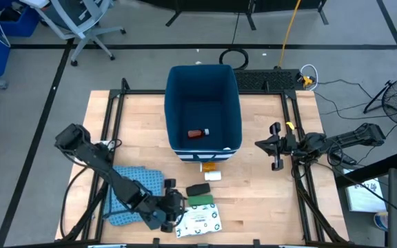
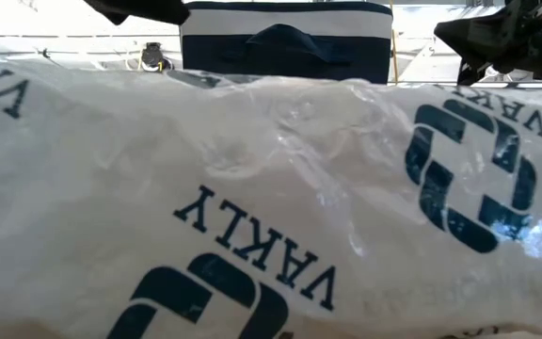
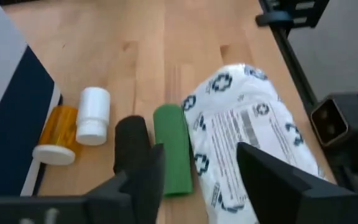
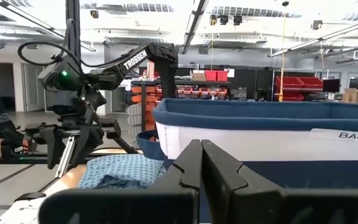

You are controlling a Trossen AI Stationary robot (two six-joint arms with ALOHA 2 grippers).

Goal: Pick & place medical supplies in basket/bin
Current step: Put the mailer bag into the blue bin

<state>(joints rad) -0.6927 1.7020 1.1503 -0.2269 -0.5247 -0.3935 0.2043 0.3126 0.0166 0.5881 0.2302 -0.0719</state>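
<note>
The dark-blue bin (image 1: 204, 107) stands at the table's middle, with the red white-capped tube (image 1: 198, 133) lying on its floor. In front of it lie an orange piece (image 3: 58, 134), a white piece (image 3: 94, 115), the black block (image 3: 131, 142), the green block (image 3: 171, 149) and the flat white green-printed packet (image 3: 247, 143). My left gripper (image 3: 197, 180) is open near the table's near edge, well above the table, by the left ends of the green block and the packet; I see no touch. My right gripper (image 1: 276, 146) is shut and empty, right of the bin.
A blue patterned cloth (image 1: 133, 193) lies under my left arm at the near left. The packet (image 2: 271, 207) fills the low view, with the bin (image 2: 285, 42) behind it. Black frame rails (image 1: 302, 179) run along the table's sides.
</note>
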